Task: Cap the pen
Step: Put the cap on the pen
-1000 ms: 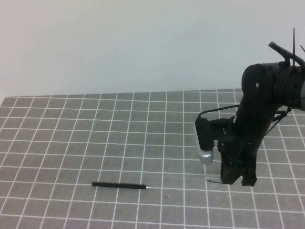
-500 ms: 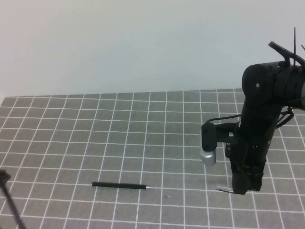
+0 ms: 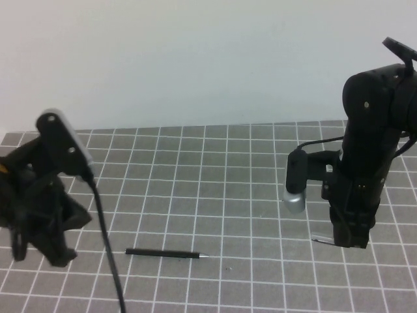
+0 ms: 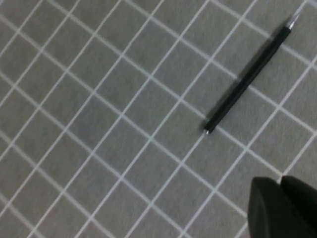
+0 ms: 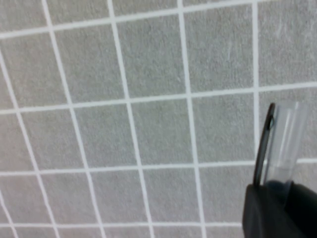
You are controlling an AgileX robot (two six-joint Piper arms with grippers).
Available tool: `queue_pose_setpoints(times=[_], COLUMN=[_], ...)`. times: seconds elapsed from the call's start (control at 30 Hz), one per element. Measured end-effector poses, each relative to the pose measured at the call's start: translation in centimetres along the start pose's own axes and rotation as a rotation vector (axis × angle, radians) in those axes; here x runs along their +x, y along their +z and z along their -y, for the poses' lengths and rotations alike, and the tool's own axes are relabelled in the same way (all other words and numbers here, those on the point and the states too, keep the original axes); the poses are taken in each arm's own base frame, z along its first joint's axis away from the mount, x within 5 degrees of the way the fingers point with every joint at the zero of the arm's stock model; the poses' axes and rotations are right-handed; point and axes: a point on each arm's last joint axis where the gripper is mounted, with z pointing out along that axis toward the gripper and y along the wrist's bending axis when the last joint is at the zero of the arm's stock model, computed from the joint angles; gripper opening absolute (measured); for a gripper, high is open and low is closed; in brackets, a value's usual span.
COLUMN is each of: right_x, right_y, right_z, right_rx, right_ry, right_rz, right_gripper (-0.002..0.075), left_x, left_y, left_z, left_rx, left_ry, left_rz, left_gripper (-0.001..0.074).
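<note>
- The pen [image 3: 166, 253] lies flat on the grey grid mat [image 3: 195, 169], near the mat's front edge and a little left of centre in the high view; its silver tip points toward the robot's right; nothing touches it.
- In the left wrist view the pen [image 4: 248, 78] runs slantwise across the grid squares, bare of any cap, with its tip at the far end from the camera housing.
- The left gripper [image 3: 49, 244] hangs high over the mat at the robot's left, clear of the pen's blunt end; the arm's dark body hides the fingers in the high view, but in the dark corner of the wrist view they show faintly, pressed together with nothing between them.
- The right gripper [image 3: 348, 238] hangs above the mat on the robot's right, well apart from the pen; it points downward.
- Its fingers pinch the cap [image 5: 283, 144], a short clear tube with a thin dark clip along one side; the cap juts out past the fingertips, its open end away from them; in the high view a pale sliver of the cap [image 3: 320, 240] sticks out toward the pen's side.
</note>
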Motion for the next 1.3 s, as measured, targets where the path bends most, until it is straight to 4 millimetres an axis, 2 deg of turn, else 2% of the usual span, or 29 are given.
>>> queue_pose_setpoints(times=[0.1, 0.2, 0.33, 0.43, 0.6, 0.8, 0.93, 1.1, 1.3], right_x=[-0.2, -0.4, -0.4, -0.4, -0.5, -0.5, -0.5, -0.5, -0.7], right_y=[0.0, 0.0, 0.0, 0.0, 0.0, 0.0, 0.0, -0.1, -0.2], right_z=[-0.1, -0.3, -0.3, -0.3, -0.3, -0.3, -0.3, -0.4, -0.5], right_rx=[-0.013, -0.028, -0.033, -0.035, -0.037, -0.038, -0.037, -0.042, -0.052], right_ry=[0.013, 0.024, 0.032, 0.042, 0.051, 0.048, 0.035, 0.034, 0.036], right_rz=[0.019, 0.038, 0.045, 0.046, 0.049, 0.050, 0.050, 0.059, 0.081], right_gripper=[0.0057, 0.0057, 0.0057, 0.0057, 0.0057, 0.0057, 0.0057, 0.0057, 0.0057], left_x=[-0.2, 0.5, 0.7, 0.7, 1.2, 1.7, 1.9, 0.7, -1.0], left_y=[1.9, 3.7, 4.5, 5.0, 6.4, 8.7, 9.7, 10.6, 12.7], left_z=[-0.8, -1.2, -1.6, -1.9, -2.1, -2.2, -2.7, -2.8, -1.2], left_rx=[0.039, 0.073, 0.069, 0.059, 0.107, 0.179, 0.155, 0.081, 0.043], left_ry=[-0.015, -0.006, 0.050, 0.124, 0.319, 0.410, 0.483, 0.532, 0.630], left_rz=[-0.020, -0.084, -0.102, -0.098, -0.119, -0.119, -0.124, -0.093, -0.067], left_gripper=[0.0055, 0.0159, 0.0319, 0.0370, 0.0388, 0.0391, 0.0393, 0.0393, 0.0393])
